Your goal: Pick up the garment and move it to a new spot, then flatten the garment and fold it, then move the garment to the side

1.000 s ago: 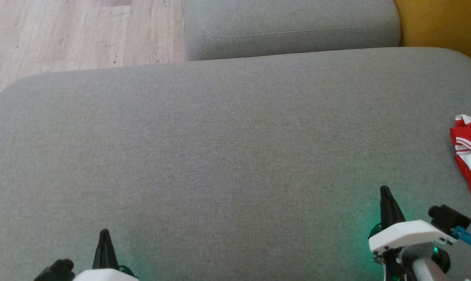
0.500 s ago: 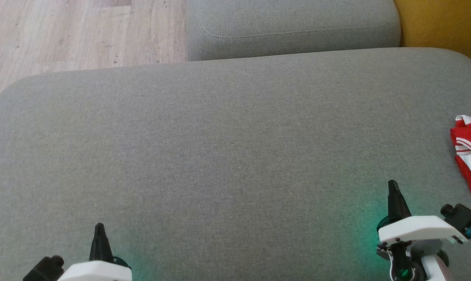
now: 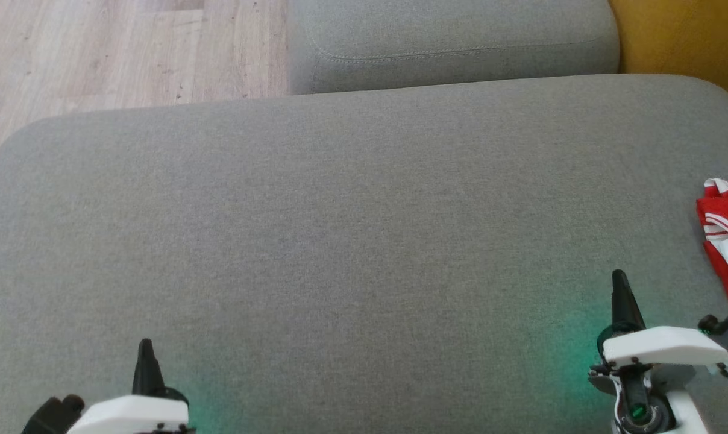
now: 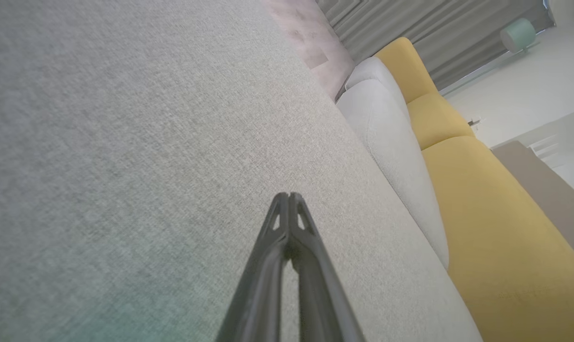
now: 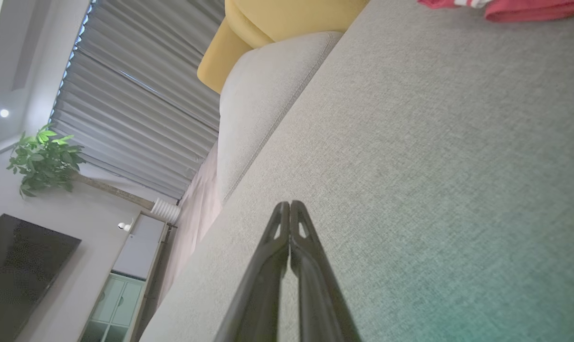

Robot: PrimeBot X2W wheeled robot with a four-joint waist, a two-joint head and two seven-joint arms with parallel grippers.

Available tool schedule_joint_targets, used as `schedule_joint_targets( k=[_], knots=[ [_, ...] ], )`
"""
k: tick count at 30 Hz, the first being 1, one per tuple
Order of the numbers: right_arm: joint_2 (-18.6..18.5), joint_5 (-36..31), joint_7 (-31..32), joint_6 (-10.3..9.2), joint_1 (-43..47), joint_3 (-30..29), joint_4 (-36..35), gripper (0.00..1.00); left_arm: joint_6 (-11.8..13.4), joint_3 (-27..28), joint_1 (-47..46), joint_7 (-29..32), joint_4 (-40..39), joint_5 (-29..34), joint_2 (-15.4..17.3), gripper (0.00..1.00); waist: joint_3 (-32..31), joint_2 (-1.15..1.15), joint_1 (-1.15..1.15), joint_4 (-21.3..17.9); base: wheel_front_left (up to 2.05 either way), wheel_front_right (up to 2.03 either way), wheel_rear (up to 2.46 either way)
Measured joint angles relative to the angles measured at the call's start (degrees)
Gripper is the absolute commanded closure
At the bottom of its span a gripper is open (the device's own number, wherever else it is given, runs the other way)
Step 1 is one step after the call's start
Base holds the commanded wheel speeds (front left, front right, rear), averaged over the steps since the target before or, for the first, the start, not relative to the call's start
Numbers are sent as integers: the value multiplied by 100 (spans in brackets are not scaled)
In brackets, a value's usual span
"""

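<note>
Garment (image 3: 725, 241) lies bunched at the cushion's (image 3: 364, 211) right edge, just ahead-right of the clenched, empty right gripper (image 3: 619, 282), well apart from the clenched left gripper (image 3: 145, 349).

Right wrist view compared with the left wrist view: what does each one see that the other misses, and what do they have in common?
Right wrist view's own: the red and white garment at its top edge, a potted plant and a dark TV screen.
Left wrist view's own: a pale green round object, far off.
Shared: the grey cushion, the yellow sofa, a grey curtain. Each also has its own arm's claw shut and empty above the cushion: the left claw and the right claw.
</note>
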Motion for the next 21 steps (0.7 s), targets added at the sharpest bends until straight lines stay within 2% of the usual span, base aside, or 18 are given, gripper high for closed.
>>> schedule_joint_targets(
  k=[21],
  knots=[
    [0, 1410, 328, 0, 9, -198, -414, 100, -146, 181, -192, 352, -216, -1294, -1, 100, -9, 0, 0, 8, 0, 0, 0]
  ],
)
